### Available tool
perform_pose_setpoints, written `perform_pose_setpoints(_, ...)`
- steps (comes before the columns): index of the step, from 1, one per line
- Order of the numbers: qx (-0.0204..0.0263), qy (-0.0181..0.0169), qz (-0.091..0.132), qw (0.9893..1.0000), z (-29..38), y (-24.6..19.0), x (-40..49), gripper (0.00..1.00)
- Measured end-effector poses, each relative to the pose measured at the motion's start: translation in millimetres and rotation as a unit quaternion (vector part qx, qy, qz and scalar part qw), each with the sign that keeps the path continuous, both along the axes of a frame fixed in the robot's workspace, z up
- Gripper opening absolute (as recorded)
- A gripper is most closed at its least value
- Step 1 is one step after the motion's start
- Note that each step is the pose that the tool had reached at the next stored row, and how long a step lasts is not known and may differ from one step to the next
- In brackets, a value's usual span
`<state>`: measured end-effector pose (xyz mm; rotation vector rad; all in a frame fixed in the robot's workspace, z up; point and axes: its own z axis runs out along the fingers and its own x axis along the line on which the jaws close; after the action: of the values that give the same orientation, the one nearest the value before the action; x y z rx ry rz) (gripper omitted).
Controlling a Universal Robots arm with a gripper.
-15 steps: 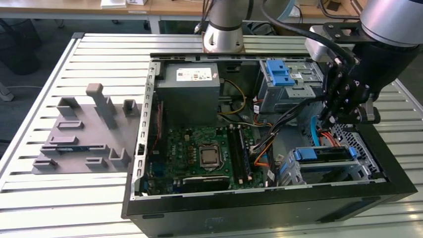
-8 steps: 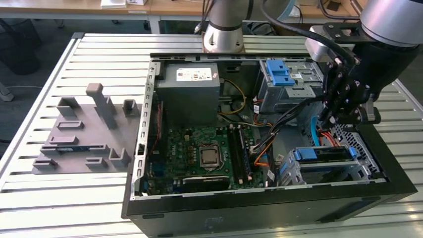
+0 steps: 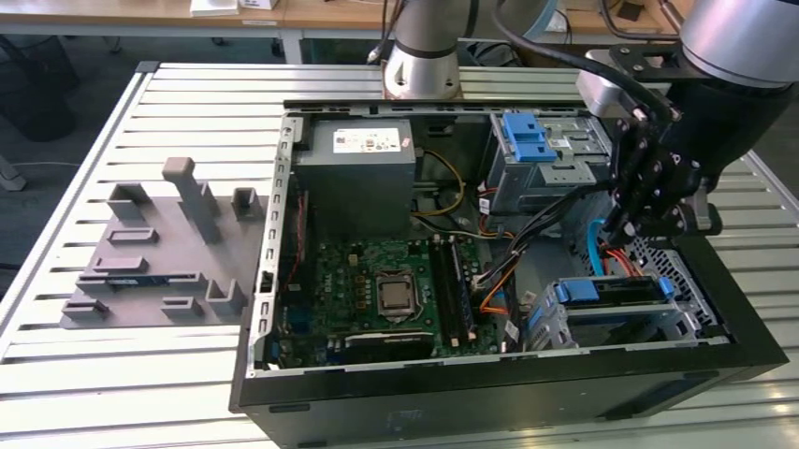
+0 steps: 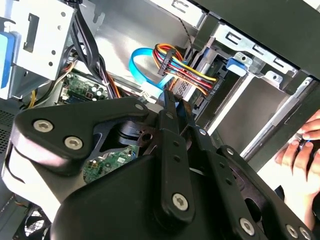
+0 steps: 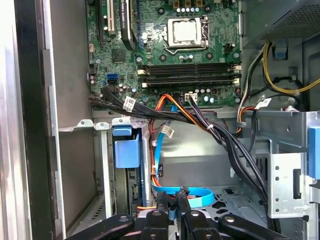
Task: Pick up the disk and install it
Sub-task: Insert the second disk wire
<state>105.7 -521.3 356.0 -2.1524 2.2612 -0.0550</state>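
The disk [image 3: 609, 301] sits slotted in the drive cage at the case's near right corner in the exterior view. Blue tabs show at its two ends and its label face is hidden. In the first wrist view the disk [image 5: 134, 186] lies dark under a blue latch [image 5: 126, 150]. My gripper [image 3: 637, 229] hangs just above and behind that cage, over the gap between the two cages. Its fingers are shut, nothing between them, in both wrist views: gripper [image 4: 176, 102], gripper [image 5: 172, 199]. The tips point down at a blue flat cable [image 5: 192, 192] and coloured power wires [image 4: 182, 62].
The open computer case [image 3: 500, 379] lies on a slatted metal table [image 3: 150, 374]. A second cage with blue latches [image 3: 530, 140] stands at the back right, beside the grey power supply [image 3: 355, 178]. Cables cross by the motherboard [image 3: 374, 290]. A grey fixture [image 3: 156, 253] stands left. A hand [image 4: 300, 145] rests outside the case.
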Motion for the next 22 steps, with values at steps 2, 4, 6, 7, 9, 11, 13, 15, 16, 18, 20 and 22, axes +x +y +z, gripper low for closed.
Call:
perform_pose_setpoints(2, -0.0028, 0.0000, 0.000, 1.0000, 0.0, 0.0, 0.0, 0.20)
perform_pose_setpoints(4, -0.0062, 0.0000, 0.000, 1.0000, -0.1, 0.0, 0.0, 0.20)
perform_pose_setpoints(6, -0.0102, 0.0000, 0.000, 0.9999, -0.1, 0.1, 0.0, 0.20)
perform_pose_setpoints(7, -0.0123, 0.0000, 0.000, 0.9999, -0.2, 0.1, 0.0, 0.21)
perform_pose_setpoints(9, -0.0166, 0.0000, 0.000, 0.9999, -0.4, 0.0, 0.0, 0.27)
perform_pose_setpoints(11, -0.0210, 0.0000, 0.000, 0.9998, -0.6, 0.0, 0.0, 0.27)
perform_pose_setpoints(13, -0.0258, 0.0000, 0.000, 0.9997, -0.9, 0.0, 0.0, 0.27)
perform_pose_setpoints(15, -0.0303, 0.0000, 0.000, 0.9995, -1.3, 0.0, 0.0, 0.27)
perform_pose_setpoints(16, -0.0319, 0.0000, 0.000, 0.9995, -1.6, 0.0, 0.0, 0.26)
perform_pose_setpoints(18, -0.0332, 0.0000, 0.000, 0.9994, -2.2, 0.0, 0.0, 0.19)
perform_pose_setpoints(20, -0.0331, 0.0000, 0.000, 0.9995, -3.2, 0.0, 0.0, 0.16)
perform_pose_setpoints(22, -0.0304, -0.0001, 0.000, 0.9995, -4.0, -0.3, 0.0, 0.16)
